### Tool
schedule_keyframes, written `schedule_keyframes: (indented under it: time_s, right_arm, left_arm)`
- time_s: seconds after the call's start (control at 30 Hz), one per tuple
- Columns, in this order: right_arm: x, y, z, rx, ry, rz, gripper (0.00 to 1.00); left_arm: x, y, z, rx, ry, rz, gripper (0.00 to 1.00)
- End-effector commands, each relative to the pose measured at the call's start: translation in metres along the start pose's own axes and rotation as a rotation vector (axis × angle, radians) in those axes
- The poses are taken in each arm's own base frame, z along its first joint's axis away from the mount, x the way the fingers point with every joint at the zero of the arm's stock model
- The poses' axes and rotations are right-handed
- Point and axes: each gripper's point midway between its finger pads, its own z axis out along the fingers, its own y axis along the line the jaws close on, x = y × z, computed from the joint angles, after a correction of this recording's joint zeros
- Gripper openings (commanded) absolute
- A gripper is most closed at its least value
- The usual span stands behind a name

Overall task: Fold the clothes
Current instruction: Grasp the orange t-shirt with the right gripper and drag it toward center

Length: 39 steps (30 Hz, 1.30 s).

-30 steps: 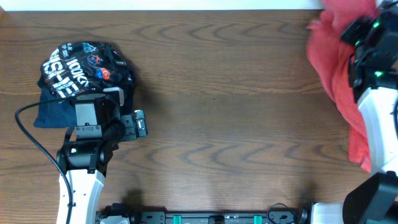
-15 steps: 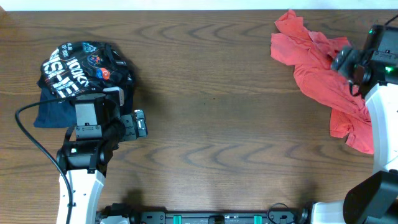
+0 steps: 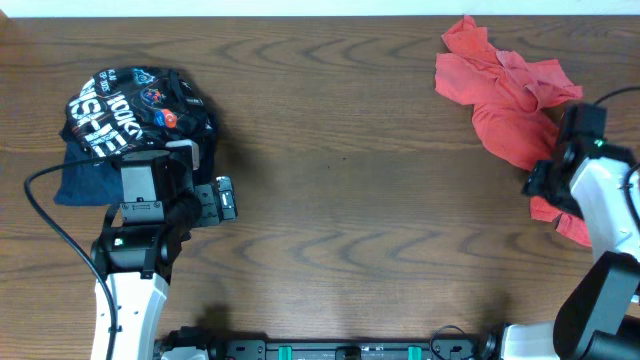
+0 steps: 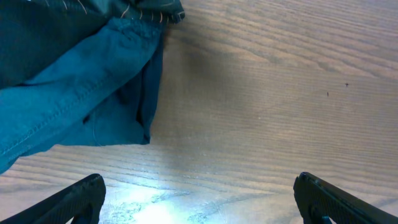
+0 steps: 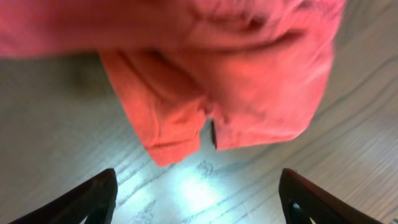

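Overhead has the orange-red T-shirt (image 3: 505, 95) crumpled at the table's (image 3: 350, 200) far right corner, right gripper (image 5: 199, 198) hovering there too, jaws apart and empty, so a pinch now could snag bunched layers and fold it crooked.

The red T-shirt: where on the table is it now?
Overhead, the red T-shirt lies crumpled at the far right corner of the table, its near end by the right gripper.
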Motion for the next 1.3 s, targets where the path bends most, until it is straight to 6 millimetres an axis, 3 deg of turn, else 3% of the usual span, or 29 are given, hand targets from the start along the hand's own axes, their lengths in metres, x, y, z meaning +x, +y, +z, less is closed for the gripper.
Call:
schedule_keyframes:
  time_s: [0.0,0.2,0.4,0.43,0.7,0.8,0.93,1.0,1.13,1.27]
  right_arm:
    - [0.015,0.004,0.017,-0.011,0.022,-0.006,0.77]
    - [0.029,0.017,0.043,-0.061,-0.012,0.011,0.74]
    - [0.013,0.024,0.053,-0.087,-0.129,0.053,0.69]
    - [0.013,0.024,0.054,-0.088,-0.132,0.054,0.66]
    - [0.029,0.022,0.060,-0.077,-0.094,0.040,0.02]
    - [0.034,0.029,0.060,-0.115,-0.072,0.031,0.01]
    - [0.050,0.090,0.042,-0.436,-0.018,-0.134,0.01]
    - [0.069,0.135,0.016,-0.678,0.015,-0.260,0.01]
    - [0.131,0.207,-0.053,-1.079,0.088,-0.560,0.01]
    - [0.192,0.246,-0.087,-1.145,0.099,-0.826,0.01]
  left_arm:
    - [-0.007,-0.004,-0.005,0.015,-0.019,-0.007,0.98]
    - [-0.007,-0.004,-0.005,0.015,-0.019,-0.007,0.98]
    - [-0.007,-0.004,-0.005,0.015,-0.019,-0.007,0.98]
    - [-0.007,-0.004,-0.005,0.015,-0.019,-0.007,0.98]
    - [-0.007,-0.004,-0.004,0.015,-0.018,-0.007,0.98]
    - [-0.007,-0.004,-0.004,0.015,-0.018,-0.007,0.98]
    - [-0.007,-0.004,-0.005,0.015,-0.018,-0.007,0.98]
    - [-0.007,-0.004,-0.005,0.015,-0.019,-0.007,0.98]
    - [-0.007,-0.004,-0.005,0.014,-0.020,-0.007,0.98]
    - [-0.007,-0.004,-0.005,0.015,-0.020,-0.007,0.98]
